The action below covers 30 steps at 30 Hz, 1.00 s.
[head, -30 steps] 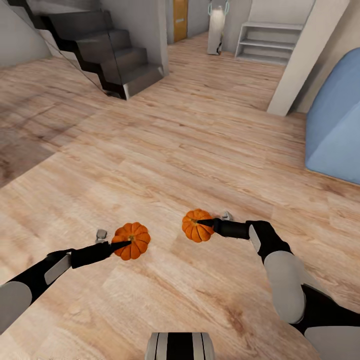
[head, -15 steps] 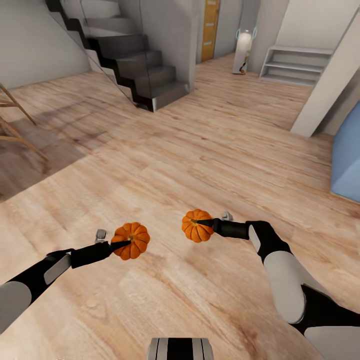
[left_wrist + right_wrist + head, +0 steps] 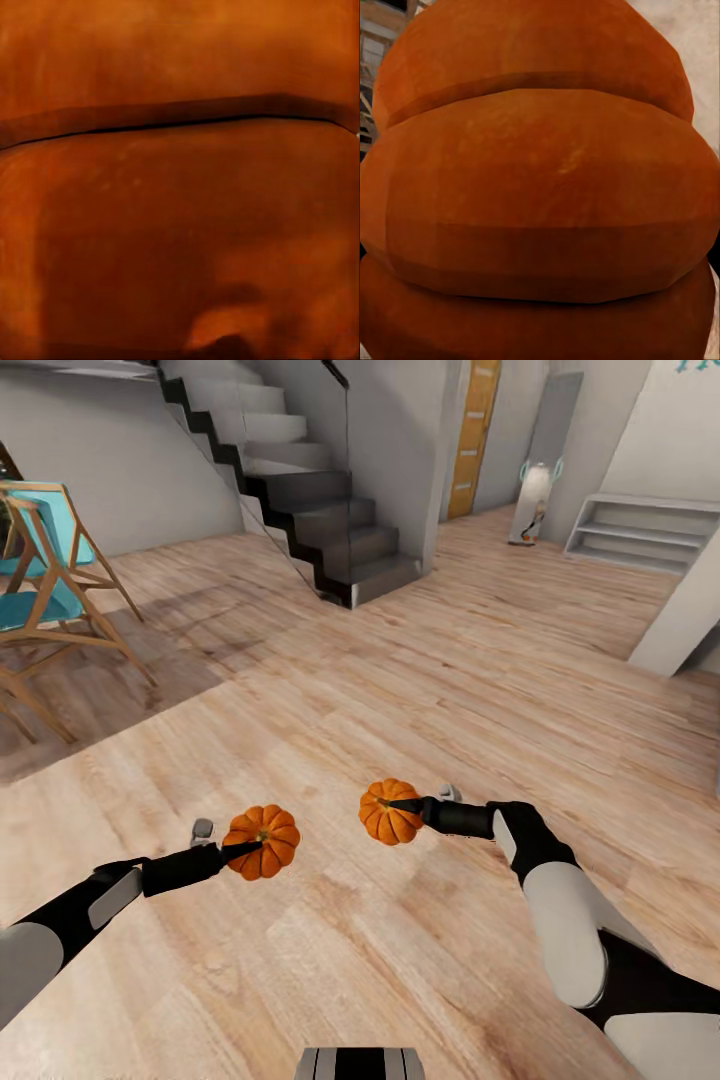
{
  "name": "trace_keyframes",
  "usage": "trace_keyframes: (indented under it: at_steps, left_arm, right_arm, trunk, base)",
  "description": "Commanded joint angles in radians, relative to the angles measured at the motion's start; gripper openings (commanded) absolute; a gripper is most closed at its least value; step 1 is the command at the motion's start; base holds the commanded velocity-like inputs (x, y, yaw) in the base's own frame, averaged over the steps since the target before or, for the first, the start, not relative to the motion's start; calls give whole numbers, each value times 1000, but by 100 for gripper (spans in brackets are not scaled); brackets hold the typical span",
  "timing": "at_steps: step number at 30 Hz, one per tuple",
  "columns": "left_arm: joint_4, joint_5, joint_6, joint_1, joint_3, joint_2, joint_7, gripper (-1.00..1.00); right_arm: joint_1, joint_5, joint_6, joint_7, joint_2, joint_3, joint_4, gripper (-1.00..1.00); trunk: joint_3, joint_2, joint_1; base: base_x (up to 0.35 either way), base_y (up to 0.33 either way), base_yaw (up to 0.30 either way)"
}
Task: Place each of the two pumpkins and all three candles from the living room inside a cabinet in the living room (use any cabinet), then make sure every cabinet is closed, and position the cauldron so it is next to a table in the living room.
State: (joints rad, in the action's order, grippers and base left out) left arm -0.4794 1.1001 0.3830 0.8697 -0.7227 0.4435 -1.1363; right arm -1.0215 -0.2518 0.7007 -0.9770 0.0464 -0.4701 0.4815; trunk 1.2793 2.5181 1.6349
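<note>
Key relation: each pumpkin sat at the tip of its own arm, so no reach was left to make; no cabinet in sight, so carrying on to one judged the coming move.
Left gripper: clamped on the left pumpkin, fingers dark across its near side; ribbed orange skin pressed close against the left wrist camera.
Right gripper: clamped on the right pumpkin, stem end turned toward the jaws; bulging ribs close up in the right wrist view.
Height: both pumpkins held clear above the floor, level with each other and well apart.
Nearer arm: neither; one load apiece.
Surface: pale wood-plank flooring, bare ahead of the arms.
Room: dark staircase ahead left, wooden chair with teal cushions at far left, orange door and low white shelf farther back, a small pale figure standing between them.
Candles, cauldron: whereabouts could not be told from here.
Stage, as judged: transit with both pumpkins in hand, stowing not yet done.
</note>
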Motion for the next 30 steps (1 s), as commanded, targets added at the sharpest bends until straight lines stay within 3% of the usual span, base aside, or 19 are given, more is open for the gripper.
trace_keyframes:
  at_steps: [1, 13, 18, 24, 30]
  left_arm:
    - [0, 1, 0, 0, 2, 0, 0, -100]
    - [0, 0, 0, 0, 0, -1, 2, -100]
    - [0, 0, 0, 0, 0, -1, 3, -100]
    - [0, 1, 0, 0, 1, -1, 3, -100]
    - [1, 0, 0, 0, 1, -1, 3, -100]
  right_arm:
    - [0, 5, -19, 6, 2, -1, 0, -100]
    - [0, 6, -39, 12, 3, -1, 0, -100]
    - [0, -2, -40, 21, 24, 3, -1, -100]
    - [0, -16, -40, 83, 56, 14, -1, -100]
    - [0, -34, -41, 94, 64, 14, -1, -100]
  trunk:
    - [-4, 0, 0]
    - [-49, -3, -6]
    - [-63, -4, -8]
    - [-79, -6, -11]
    - [-94, -7, -13]
  base:
    - [0, 0, 224]
    - [0, 0, 43]
    - [0, 0, 189]
    - [0, 0, 186]
    - [0, 0, 184]
